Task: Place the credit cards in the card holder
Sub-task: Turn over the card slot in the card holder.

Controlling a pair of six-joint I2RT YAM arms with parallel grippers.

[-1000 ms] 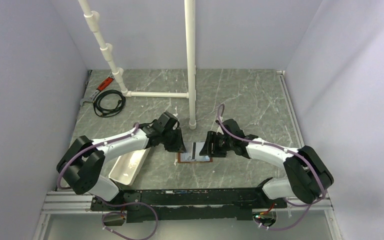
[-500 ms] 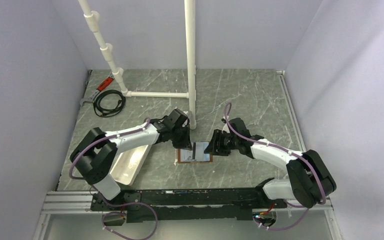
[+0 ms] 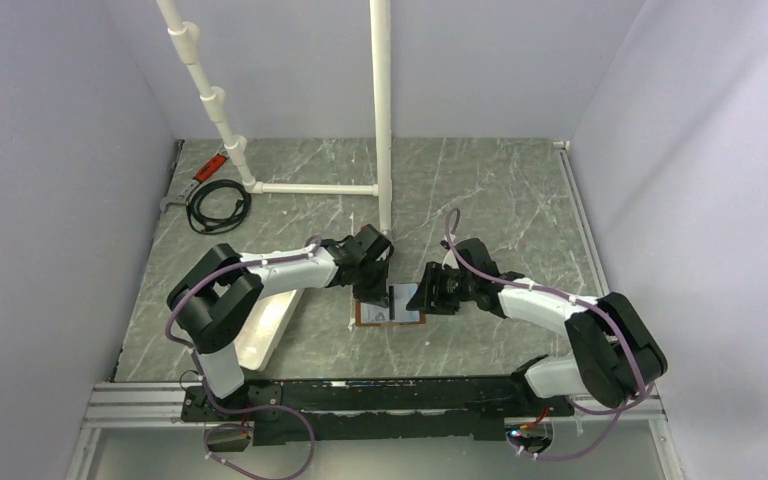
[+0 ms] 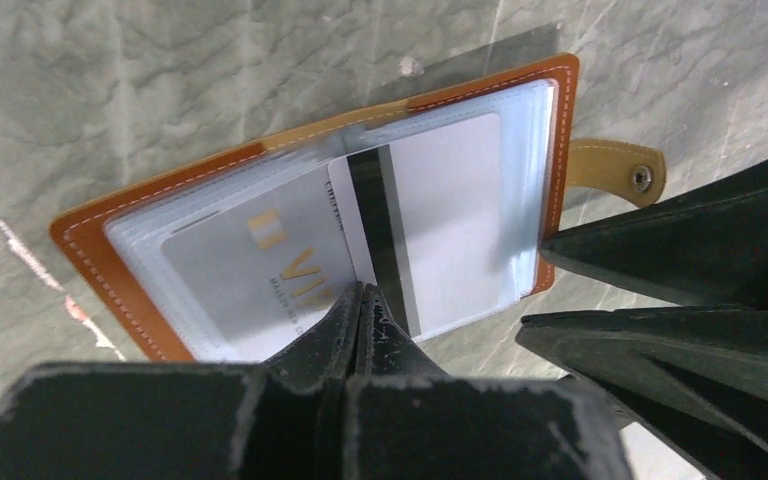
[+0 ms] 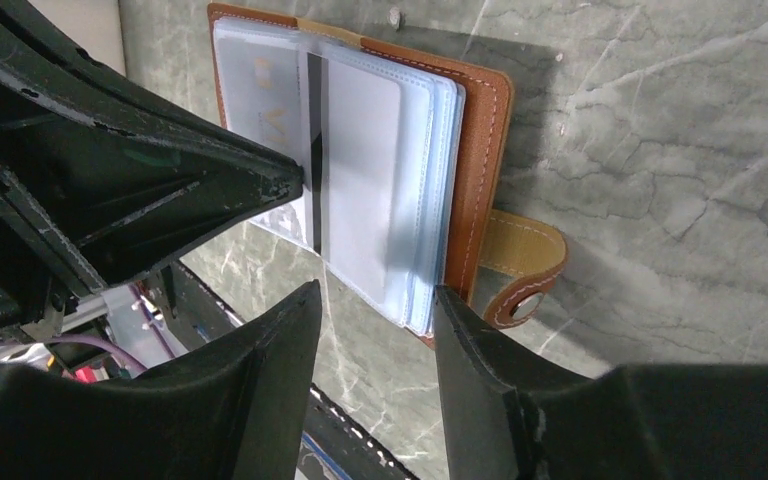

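Note:
The card holder (image 3: pixel 372 322) lies open on the table, a brown wallet (image 4: pixel 85 250) with clear sleeves. A silver credit card (image 4: pixel 250 255) with gold lettering sits in a sleeve. Over it lies a pale card (image 4: pixel 445 215) with a black stripe. My left gripper (image 4: pixel 360 292) is shut, with nothing between its fingers, and its tips press on the striped card's edge. My right gripper (image 5: pixel 372 300) stands open at the wallet's strap side (image 5: pixel 520 260). One of its fingers (image 5: pixel 450 310) touches the sleeves' corner. The left gripper's tip (image 5: pixel 295 180) meets the striped card (image 5: pixel 360 140) there.
A long white tray (image 3: pixel 260 335) lies left of the wallet, under the left arm. A white pipe frame (image 3: pixel 381 150) stands just behind both grippers. A black cable (image 3: pixel 218 207) and a red-handled tool (image 3: pixel 207 168) lie at the back left. A black rail (image 3: pixel 380 395) runs along the front.
My left arm has moved a little right and down from the wallet's left edge, and its gripper has shut. My right gripper has narrowed a little and stayed at the wallet's right edge.

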